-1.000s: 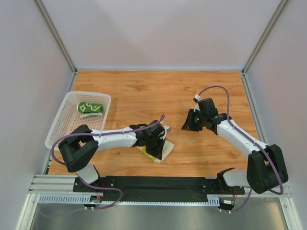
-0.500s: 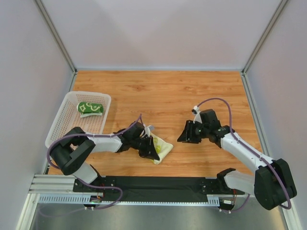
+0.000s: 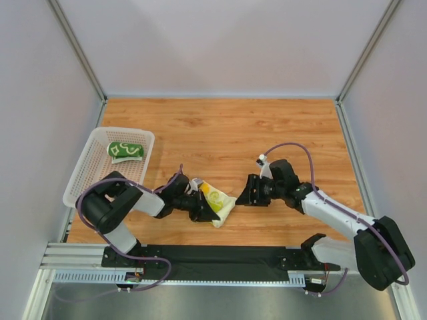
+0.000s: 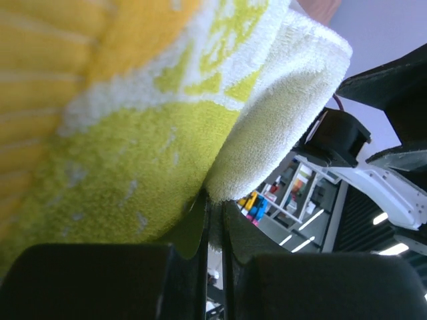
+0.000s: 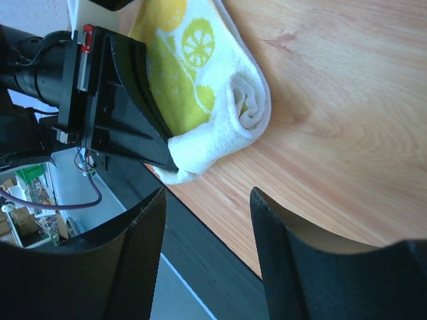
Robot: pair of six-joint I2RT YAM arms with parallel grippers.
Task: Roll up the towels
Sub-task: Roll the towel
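From where I stand the work is on the second cloth. The green towel (image 3: 125, 150) lies rolled up inside the white basket (image 3: 81, 179) at the left side of the table (image 3: 267, 127), so by my reckoning that half of the job is done. The yellow towel (image 3: 220, 199) lies on the wood near the front edge, between the two arms, and it is only loosely wound. The right wrist view shows a soft spiral at one end, with the rest of the cloth spread flatter behind it. The left gripper (image 3: 207, 209) is clamped on a thin edge of this towel. Its wrist view shows the fingers (image 4: 87, 280) nearly together, with terry cloth drawn into the narrow slit between them. The right gripper (image 3: 244, 197) hangs just beside the towel's far side, its mouth turned toward the cloth. Its fingers (image 5: 140, 267) are spread apart with nothing between them but bare wood. I judge this to be the middle of the rolling step for the yellow towel. The next move seems to ask the right arm to close in on the spiralled end and take hold or press there, as the left grip lets go. The two grippers are near each other, so the approach needs care. The cloth is floppy, and a loose hold would likely let the roll unwind.
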